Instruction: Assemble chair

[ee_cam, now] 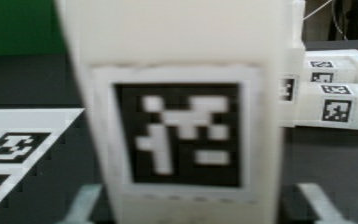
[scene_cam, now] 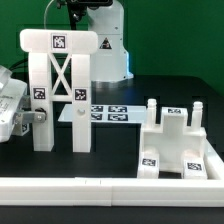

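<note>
The chair's X-braced frame (scene_cam: 62, 85) stands upright on the table at the exterior view's left, with a tagged top bar and two posts. My gripper (scene_cam: 38, 114) reaches in from the left edge at mid-height of the frame's left post (scene_cam: 41, 100). In the wrist view that tagged post (ee_cam: 176, 120) fills the middle, and my gripper (ee_cam: 197, 205) straddles it. One of the fingers (ee_cam: 87, 200) shows on each side, with a thin dark gap to the post. A blocky white chair piece (scene_cam: 178, 140) with upright prongs sits at the right.
The marker board (scene_cam: 110, 113) lies flat behind the frame, also seen as the marker board (ee_cam: 16, 150). A long low white rail (scene_cam: 110, 188) runs along the front. Other tagged white pieces (ee_cam: 327, 95) lie beyond the post.
</note>
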